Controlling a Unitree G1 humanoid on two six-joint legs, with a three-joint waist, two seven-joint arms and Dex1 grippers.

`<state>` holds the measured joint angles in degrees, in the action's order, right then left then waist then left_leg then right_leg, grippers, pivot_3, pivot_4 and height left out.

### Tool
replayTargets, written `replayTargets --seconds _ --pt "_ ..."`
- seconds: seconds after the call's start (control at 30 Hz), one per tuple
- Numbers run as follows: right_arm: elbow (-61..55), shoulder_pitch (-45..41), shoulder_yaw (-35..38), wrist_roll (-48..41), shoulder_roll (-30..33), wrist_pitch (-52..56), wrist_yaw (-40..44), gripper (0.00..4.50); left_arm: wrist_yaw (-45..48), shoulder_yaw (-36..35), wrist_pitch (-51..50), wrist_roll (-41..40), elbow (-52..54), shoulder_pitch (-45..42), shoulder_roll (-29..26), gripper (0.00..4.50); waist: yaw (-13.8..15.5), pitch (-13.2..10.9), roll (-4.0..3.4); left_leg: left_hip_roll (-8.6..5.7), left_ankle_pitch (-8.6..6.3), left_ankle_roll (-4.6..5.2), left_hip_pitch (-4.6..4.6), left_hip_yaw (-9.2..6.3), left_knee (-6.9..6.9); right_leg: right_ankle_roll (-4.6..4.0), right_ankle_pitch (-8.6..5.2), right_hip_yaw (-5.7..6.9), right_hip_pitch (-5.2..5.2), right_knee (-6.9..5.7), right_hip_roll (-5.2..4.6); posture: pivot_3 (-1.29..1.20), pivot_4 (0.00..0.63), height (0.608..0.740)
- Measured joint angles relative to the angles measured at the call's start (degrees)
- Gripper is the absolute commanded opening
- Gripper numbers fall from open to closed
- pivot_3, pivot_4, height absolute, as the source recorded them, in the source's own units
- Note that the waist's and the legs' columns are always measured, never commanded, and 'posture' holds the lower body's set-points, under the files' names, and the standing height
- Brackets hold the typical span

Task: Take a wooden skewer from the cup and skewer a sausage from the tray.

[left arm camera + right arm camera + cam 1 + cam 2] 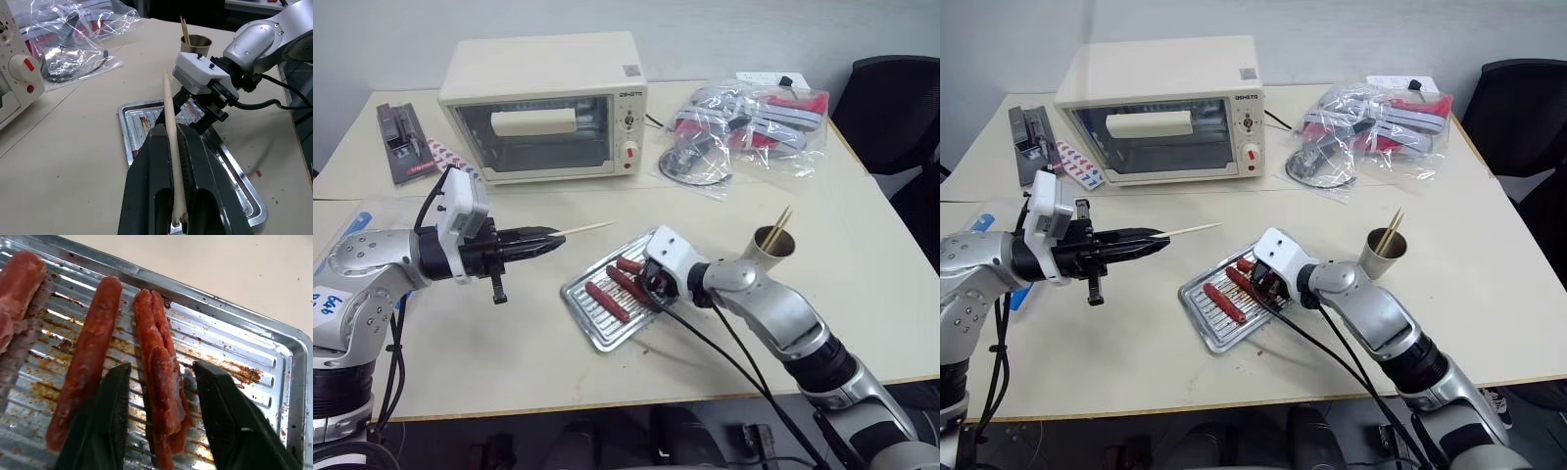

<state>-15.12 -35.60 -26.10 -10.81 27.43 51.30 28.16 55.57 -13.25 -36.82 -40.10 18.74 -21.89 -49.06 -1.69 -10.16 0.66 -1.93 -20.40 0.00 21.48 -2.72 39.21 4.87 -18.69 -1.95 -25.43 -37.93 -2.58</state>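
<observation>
Right wrist view puts your right gripper point(161, 421) part-open, its fingers point(110, 416) straddling one sausage point(159, 382) in the tray point(274, 352), not yet pinching. Your left gripper point(524, 245) is clamped on the wooden skewer point(582, 229). Closing off-centre may roll the greasy sausage away.

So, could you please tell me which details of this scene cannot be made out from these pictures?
- How many skewers stand in the cup: head views, too small.
- The tray floor nearest the left gripper: left wrist view, hidden by its fingers, shut on the wooden skewer.
- The oven interior: head views, glass glare.
</observation>
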Motion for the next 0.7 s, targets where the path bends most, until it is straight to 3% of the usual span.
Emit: replayTargets --seconds 0.13,0.5,0.7 --pt "0.77 0.01 0.63 0.4 -0.39 -0.27 0.52 0.3 -0.02 0.0 -0.02 0.0 0.0 0.0 -0.01 0.0 0.0 0.01 0.02 0.0 0.0 -0.01 0.0 0.0 0.0 0.0 0.0 0.0 0.0 0.0 0.0 0.0 0.15 0.74" --pt "1.61 0.19 2.9 0.25 -1.37 1.02 1.67 0.3 0.06 0.0 -0.03 -0.01 -0.03 -0.11 -0.17 0.0 0.01 0.02 0.03 -0.01 0.01 -0.01 0.0 0.0 0.01 0.0 0.0 0.0 0.0 -0.03 0.0 0.0 0.15 0.74" --pt "2.11 -2.32 11.11 -9.03 0.36 13.63 8.53 0.3 2.4 0.24 0.01 0.0 -1.29 -0.36 -1.61 0.0 0.06 0.01 0.02 -0.03 0.01 0.0 0.0 0.0 0.02 0.0 0.0 -0.01 0.01 -0.04 -0.03 0.0 0.15 0.74"
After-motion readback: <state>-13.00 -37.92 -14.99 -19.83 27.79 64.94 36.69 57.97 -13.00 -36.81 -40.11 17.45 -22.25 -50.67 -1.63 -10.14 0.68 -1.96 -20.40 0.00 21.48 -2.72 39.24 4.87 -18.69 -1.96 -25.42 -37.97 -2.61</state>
